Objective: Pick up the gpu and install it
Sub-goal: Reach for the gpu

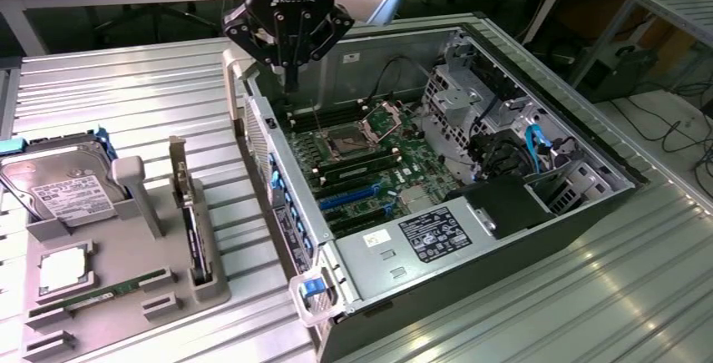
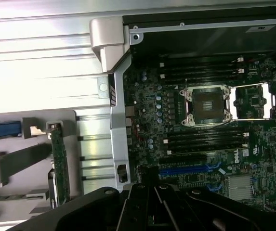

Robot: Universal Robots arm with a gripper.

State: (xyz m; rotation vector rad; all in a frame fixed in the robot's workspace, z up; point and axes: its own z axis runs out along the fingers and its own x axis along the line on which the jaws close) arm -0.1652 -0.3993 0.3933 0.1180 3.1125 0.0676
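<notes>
One gripper (image 1: 287, 61), fingers pressed together and empty, is seen hanging over the back corner of the open computer case (image 1: 523, 263). The gpu (image 1: 192, 213) is stood on edge in the grey holder (image 1: 112, 288), at the exterior view's left, well apart from the fingers. A clean pick is best served by fingers spread and squared to the card's thin top edge. Open room is offered by the ribbed table (image 1: 145, 104); the case wall and the holder's posts are to be cleared.
</notes>
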